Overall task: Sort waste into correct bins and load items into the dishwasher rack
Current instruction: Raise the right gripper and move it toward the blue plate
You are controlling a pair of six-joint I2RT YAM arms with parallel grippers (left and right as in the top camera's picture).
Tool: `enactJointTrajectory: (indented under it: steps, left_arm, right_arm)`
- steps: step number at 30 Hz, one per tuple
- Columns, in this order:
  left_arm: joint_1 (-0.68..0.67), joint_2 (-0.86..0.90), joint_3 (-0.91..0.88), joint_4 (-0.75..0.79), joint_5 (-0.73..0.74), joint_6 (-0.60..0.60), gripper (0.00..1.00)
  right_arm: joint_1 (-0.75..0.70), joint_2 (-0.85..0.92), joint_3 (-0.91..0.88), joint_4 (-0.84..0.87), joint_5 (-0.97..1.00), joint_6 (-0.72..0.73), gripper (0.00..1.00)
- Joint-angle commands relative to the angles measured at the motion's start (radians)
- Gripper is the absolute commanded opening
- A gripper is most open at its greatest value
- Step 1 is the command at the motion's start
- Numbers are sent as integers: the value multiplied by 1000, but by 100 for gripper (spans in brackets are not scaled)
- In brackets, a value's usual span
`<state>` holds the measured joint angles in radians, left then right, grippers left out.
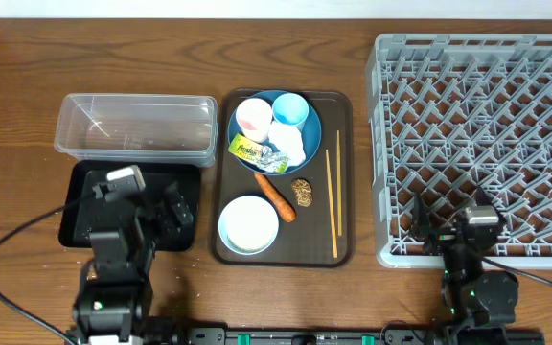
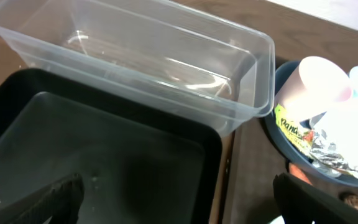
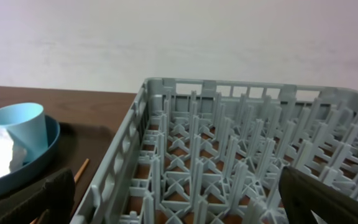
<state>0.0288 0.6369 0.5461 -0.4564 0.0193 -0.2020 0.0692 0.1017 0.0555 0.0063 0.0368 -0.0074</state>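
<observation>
Overhead view: nearest, both arms crouch either side of the brown serving tray (image 1: 314,235), left gripper (image 2: 176,186) and right gripper (image 3: 176,180) each spread wide and empty, while on the tray the carrot (image 1: 275,196) slants far-left to near-right at centre and the chopsticks (image 1: 334,206) lie near-to-far along its right edge.

You're looking at a glossy, see-through plastic rectangular tub (image 2: 135,62), a shallow black rectangular tray (image 2: 104,143) with a smooth, dull sheen, a large square grey crate (image 3: 229,162) of matt moulded plastic, two thin pale chopsticks (image 1: 332,203) of bare wood, and a brown table (image 1: 161,48) with plain wood grain.
</observation>
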Motion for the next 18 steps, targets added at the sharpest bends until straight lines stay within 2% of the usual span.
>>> enactJointTrajectory:
  steps: [1,7,13,18]
  left_arm:
    - [-2,58,101,-65,-3,18,98]
    - [-2,137,220,-195,-3,22,98]
    - [-2,150,269,-200,-4,21,98]
    - [-1,147,269,-195,-4,21,98]
  right_arm:
    - [-6,80,87,-2,43,22,99]
    - [-6,344,278,-58,42,22,99]
    - [-6,632,541,-211,24,9,99]
    - [-6,830,757,-378,-131,-97,99]
